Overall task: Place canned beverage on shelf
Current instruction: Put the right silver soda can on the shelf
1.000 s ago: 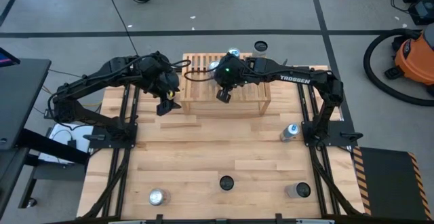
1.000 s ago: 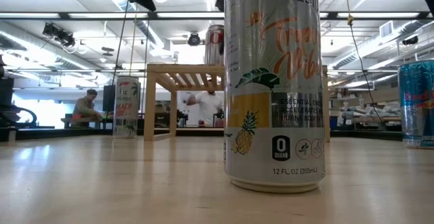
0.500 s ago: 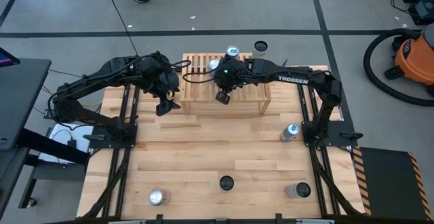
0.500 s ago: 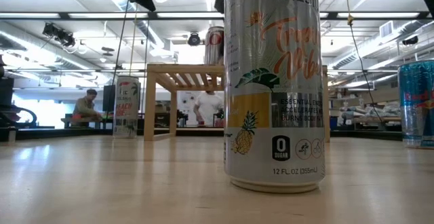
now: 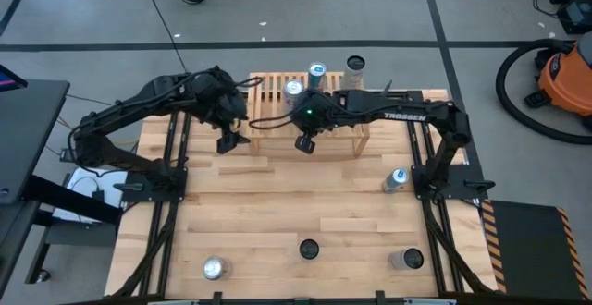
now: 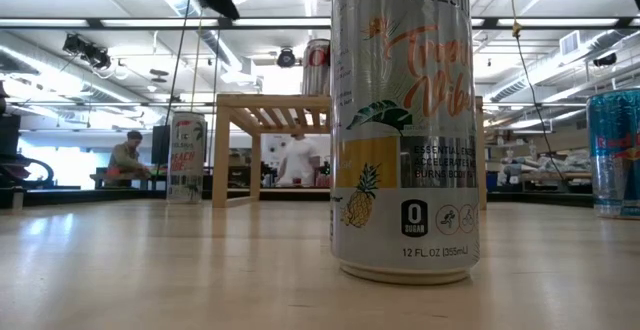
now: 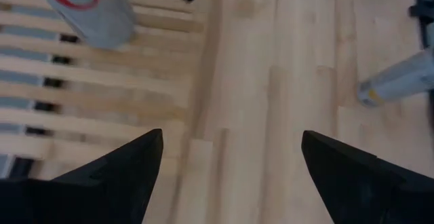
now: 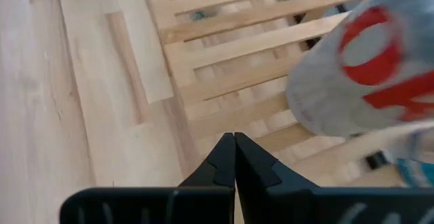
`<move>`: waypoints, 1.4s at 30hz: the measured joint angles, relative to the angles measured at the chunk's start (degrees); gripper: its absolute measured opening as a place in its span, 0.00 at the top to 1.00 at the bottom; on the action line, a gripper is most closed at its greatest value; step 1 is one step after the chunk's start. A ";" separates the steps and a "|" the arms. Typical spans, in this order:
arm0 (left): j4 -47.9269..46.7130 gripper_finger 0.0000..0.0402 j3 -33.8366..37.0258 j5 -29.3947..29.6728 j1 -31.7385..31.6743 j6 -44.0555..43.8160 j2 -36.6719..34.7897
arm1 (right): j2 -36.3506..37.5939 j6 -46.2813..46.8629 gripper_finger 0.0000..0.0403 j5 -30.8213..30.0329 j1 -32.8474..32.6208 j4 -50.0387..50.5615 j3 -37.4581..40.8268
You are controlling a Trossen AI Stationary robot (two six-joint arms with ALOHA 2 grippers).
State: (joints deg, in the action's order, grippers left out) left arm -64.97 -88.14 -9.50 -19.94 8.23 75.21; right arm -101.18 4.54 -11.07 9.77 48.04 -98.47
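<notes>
The wooden shelf (image 5: pixel 277 111) stands at the table's far middle. Three cans stand upright on its slats: a silver one with red marking (image 5: pixel 294 89) (image 8: pixel 366 81) (image 7: pixel 88 7) and two behind it (image 5: pixel 317 70). My right gripper (image 5: pixel 302 144) (image 8: pixel 234 149) hovers shut above the shelf's near part, clear of the silver can. My left gripper (image 5: pixel 225 143) (image 7: pixel 230 153) hangs open over the table beside the shelf's left near corner, nothing between its fingers. In the low view one can (image 6: pixel 316 65) shows on the shelf top (image 6: pixel 270 100).
Loose cans stand on the table: one near the right arm's base (image 5: pixel 396 179), three along the near edge (image 5: pixel 215 268) (image 5: pixel 308 248) (image 5: pixel 407 259). A dark-topped can (image 5: pixel 355 63) stands on the shelf's far right corner. Bare wood lies between shelf and near cans.
My right gripper, still shut, has drawn back from over the shelf's middle toward the table's near edge, uncovering the silver can, which has stayed upright on the slats. The left gripper has kept its place.
</notes>
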 joint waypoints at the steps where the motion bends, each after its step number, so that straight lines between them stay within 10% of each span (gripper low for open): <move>1: 0.17 0.12 0.04 0.04 -0.56 1.26 0.62 | 0.70 0.06 0.98 -0.94 -0.42 0.29 -0.29; 21: 18.71 0.12 0.04 -3.65 -0.35 12.76 13.91 | 17.97 2.40 0.97 -11.84 -2.39 1.33 -0.87; 42: 26.58 0.12 0.02 -4.33 -0.81 8.69 19.73 | 17.91 -0.15 0.97 -11.85 -2.37 2.34 -0.90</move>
State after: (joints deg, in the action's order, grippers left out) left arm -38.39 -88.12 -13.82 -20.75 16.93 94.94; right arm -83.26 4.38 -22.92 7.40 50.38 -99.37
